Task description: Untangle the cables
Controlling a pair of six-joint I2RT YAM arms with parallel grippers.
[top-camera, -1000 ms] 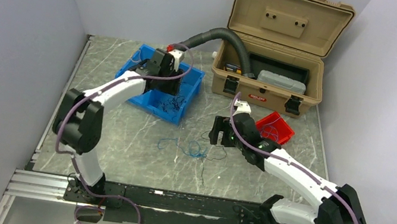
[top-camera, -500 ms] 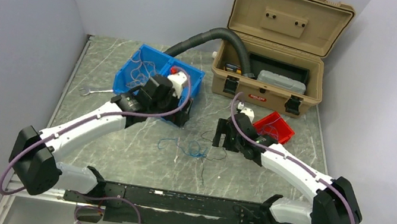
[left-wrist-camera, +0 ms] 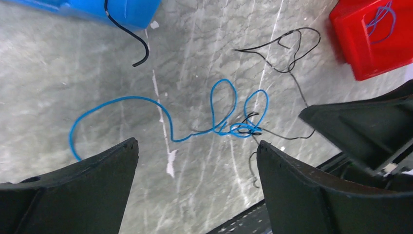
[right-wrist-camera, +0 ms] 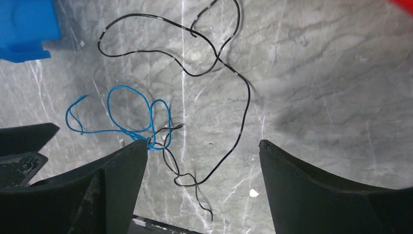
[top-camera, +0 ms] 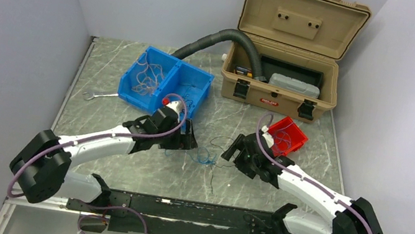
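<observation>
where: blue wire knotted with black wire on the tabletop, mid-scene, between both arms | axis: blue runs left from the knot, black trails right and near | left fingers: released, empty, above the blue run | right fingers: released, empty, above the black | knot about equally near both

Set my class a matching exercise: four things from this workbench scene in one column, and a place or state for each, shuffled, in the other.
1 blue cable
2 tan case
3 wrench
4 red bin

a lid open
b left of the blue bin
c knotted with a black cable
d holds a small blue wire

Pairs: 1-c, 2-a, 3-b, 4-d
</observation>
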